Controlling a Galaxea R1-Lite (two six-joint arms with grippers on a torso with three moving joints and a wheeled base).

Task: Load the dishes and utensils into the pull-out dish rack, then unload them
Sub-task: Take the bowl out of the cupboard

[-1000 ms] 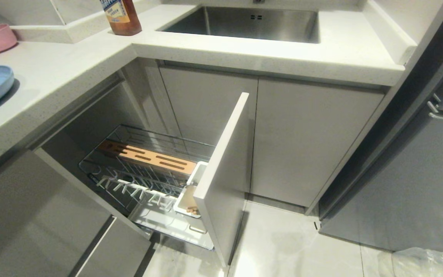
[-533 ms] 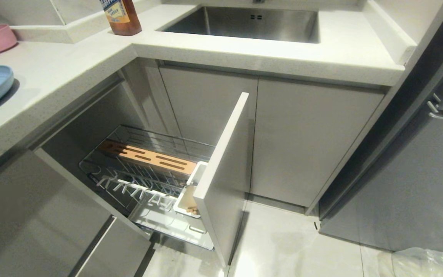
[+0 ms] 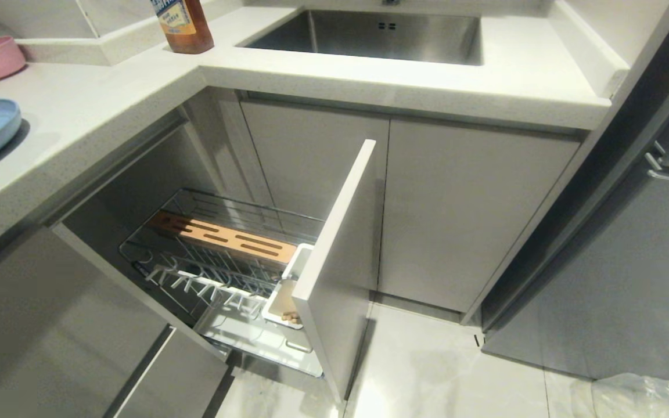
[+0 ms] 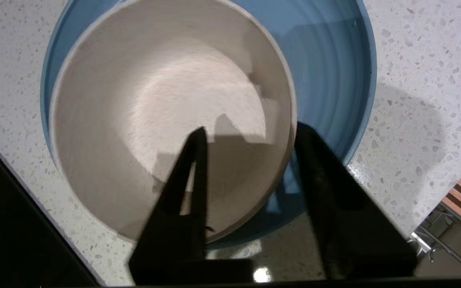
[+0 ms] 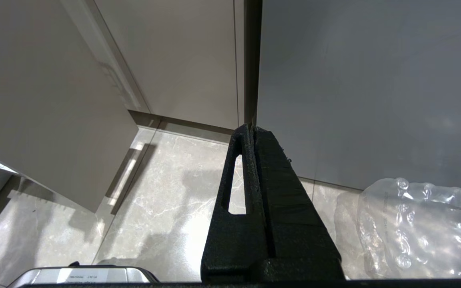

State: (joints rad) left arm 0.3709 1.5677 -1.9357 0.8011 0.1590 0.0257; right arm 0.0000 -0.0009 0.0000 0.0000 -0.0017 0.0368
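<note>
1. My left gripper [image 4: 250,136] hangs over the counter [image 4: 406,100], jaws spread, one finger inside the bowl's rim and one outside; whether they touch it I cannot tell.
2. The cream bowl [image 4: 166,112] sits mouth up, nested in the blue plate [image 4: 334,60], probably to keep the dishes stacked.
3. Both dishes are round, so no long axis; the plate lies flat.
4. The pull-out dish rack [image 3: 218,255] stands drawn out below, its wooden strip [image 3: 224,235] running along the basket, chopstick ends [image 3: 291,317] showing in the white cup [image 3: 283,302].
5. My right gripper [image 5: 253,130] is parked over the floor, fingers pressed together.
</note>
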